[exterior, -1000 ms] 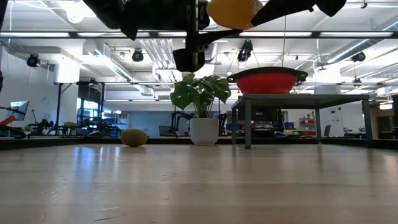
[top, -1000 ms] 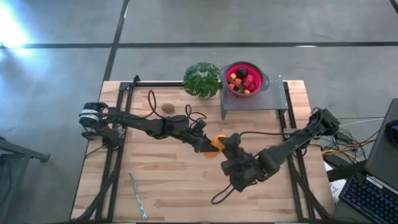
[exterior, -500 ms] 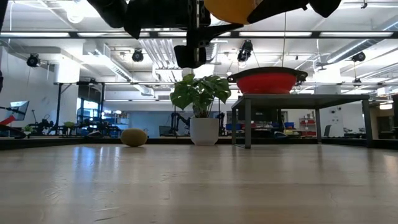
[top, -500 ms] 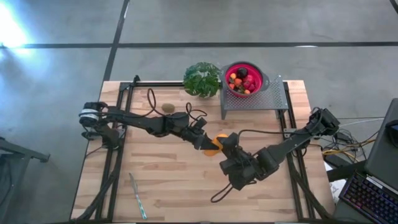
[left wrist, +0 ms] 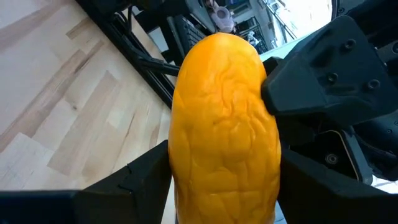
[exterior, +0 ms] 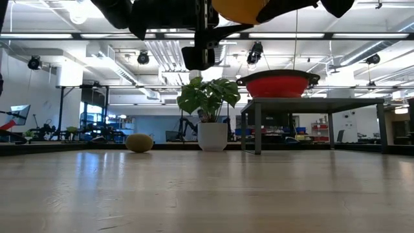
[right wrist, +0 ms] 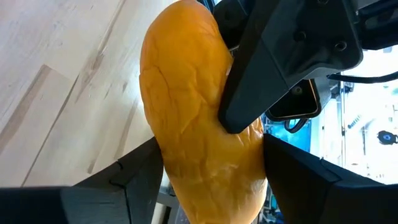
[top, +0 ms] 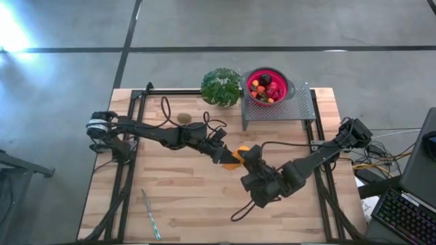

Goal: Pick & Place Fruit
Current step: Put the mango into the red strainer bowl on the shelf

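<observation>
An elongated yellow-orange fruit (top: 235,158) hangs in the air over the middle of the table, high in the low view (exterior: 240,8). My left gripper (top: 225,157) reaches it from the table's left and my right gripper (top: 246,158) from the right; both are shut on it. The fruit fills the left wrist view (left wrist: 224,124) and the right wrist view (right wrist: 199,112). An olive-brown kiwi (top: 184,117) rests on the table's far left part (exterior: 139,142). Several small fruits lie in a red bowl (top: 267,87). My left gripper pinches the yellow-orange fruit between its two fingers (left wrist: 146,177), one on each long side of its near end (left wrist: 186,186). The fingers come level from the table's left, and the fruit is lifted clear. My right gripper pinches the same fruit between its two fingers (right wrist: 140,174), on the sides of its other end (right wrist: 180,180). It comes from the table's right, its fingers turned about against the left gripper's finger (right wrist: 280,56). The fruit touches no surface.
The red bowl stands on a grey perforated rack (top: 289,109) at the table's far right. A leafy potted plant (top: 221,87) stands left of it. A thin pale stick (top: 151,214) lies near the table's near left corner. Bare wood lies below the grippers.
Both grippers and the fruit between them have stayed nearly in place. My left gripper's hold on the fruit is the same throughout; my right gripper has closed further on it.
</observation>
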{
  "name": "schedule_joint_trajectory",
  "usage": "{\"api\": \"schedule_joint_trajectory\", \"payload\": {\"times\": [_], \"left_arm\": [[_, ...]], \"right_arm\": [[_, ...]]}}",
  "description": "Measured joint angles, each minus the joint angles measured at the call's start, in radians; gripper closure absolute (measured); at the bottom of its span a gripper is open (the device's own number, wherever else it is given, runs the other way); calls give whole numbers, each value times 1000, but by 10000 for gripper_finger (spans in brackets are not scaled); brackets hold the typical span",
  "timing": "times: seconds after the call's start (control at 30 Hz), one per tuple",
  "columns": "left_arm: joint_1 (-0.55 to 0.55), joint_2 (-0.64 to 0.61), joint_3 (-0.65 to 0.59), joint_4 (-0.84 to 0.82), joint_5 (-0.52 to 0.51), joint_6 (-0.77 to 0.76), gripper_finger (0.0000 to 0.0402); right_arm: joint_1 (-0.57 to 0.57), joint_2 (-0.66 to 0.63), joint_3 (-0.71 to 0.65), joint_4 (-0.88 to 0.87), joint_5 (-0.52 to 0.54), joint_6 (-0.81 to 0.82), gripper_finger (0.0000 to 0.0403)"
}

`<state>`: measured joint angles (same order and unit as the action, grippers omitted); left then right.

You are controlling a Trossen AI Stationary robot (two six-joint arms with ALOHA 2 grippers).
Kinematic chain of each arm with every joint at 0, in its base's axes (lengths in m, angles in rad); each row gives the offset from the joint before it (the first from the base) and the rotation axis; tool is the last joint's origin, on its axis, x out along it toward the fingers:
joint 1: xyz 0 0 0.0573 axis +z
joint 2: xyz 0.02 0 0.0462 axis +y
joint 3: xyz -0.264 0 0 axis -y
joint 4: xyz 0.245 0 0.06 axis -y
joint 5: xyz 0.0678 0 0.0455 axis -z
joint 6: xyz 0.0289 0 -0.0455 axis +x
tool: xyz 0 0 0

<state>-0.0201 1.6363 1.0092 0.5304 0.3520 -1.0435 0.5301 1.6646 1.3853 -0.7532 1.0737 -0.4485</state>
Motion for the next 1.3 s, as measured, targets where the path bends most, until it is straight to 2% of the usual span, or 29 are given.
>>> {"api": "schedule_joint_trajectory", "payload": {"times": [0.2,0.33,0.53,0.63,0.7,0.87,1.03,1.3], "left_arm": [[-1,0,0,0,-17,-3,151],[-1,0,3,5,-38,12,139],[-1,0,3,3,-32,69,67],[-1,0,3,10,49,146,26],[-1,0,3,11,68,168,9],[-1,-2,3,1,111,178,7],[-1,-2,2,-15,111,177,7],[0,-3,2,-24,88,183,7]], "right_arm": [[0,0,0,-1,3,2,143],[-3,0,0,16,7,4,146],[-4,0,0,11,9,4,161],[-4,0,0,8,7,4,163],[-5,0,0,8,6,5,159],[-4,-8,0,-15,5,5,147],[-12,-40,0,-89,17,42,156],[-70,-170,0,-194,28,158,158]]}}
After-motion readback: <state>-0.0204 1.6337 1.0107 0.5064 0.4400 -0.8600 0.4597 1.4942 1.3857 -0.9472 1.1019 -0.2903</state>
